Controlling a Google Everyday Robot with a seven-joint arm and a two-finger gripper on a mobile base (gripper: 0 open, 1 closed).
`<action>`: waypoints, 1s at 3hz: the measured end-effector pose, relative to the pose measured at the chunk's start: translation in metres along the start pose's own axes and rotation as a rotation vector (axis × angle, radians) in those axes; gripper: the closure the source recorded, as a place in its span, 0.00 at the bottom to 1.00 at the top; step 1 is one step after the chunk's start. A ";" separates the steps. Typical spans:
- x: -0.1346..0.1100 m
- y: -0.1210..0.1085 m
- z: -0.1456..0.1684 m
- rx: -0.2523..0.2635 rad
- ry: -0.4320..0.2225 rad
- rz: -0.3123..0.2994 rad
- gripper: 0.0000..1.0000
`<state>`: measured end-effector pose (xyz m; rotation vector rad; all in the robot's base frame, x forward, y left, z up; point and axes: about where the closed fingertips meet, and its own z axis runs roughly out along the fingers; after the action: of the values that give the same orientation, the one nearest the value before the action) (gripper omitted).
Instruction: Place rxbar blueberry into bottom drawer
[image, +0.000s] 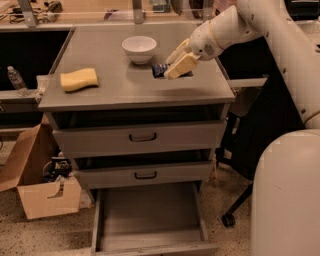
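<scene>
The rxbar blueberry (159, 70) is a dark blue bar whose end sticks out to the left of my gripper (176, 60), above the front right of the cabinet top (130, 90). The gripper's pale fingers (182, 65) are shut on the bar, just right of the white bowl. A dark shadow lies on the top beneath them. The bottom drawer (150, 212) is pulled out at the foot of the cabinet, and its grey floor holds nothing.
A white bowl (139, 48) stands at the back middle of the top and a yellow sponge (79, 79) lies at the left. The two upper drawers (142, 137) are closed. A cardboard box (42, 192) sits on the floor at left. My white base (287, 195) fills the right.
</scene>
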<state>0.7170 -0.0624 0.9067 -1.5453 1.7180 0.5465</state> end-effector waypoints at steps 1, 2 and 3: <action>0.000 0.000 0.000 0.000 0.000 0.000 1.00; 0.020 0.031 0.008 -0.072 0.001 -0.027 1.00; 0.009 0.080 -0.022 -0.057 -0.097 -0.125 1.00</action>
<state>0.6345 -0.0700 0.9003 -1.6268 1.5331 0.6003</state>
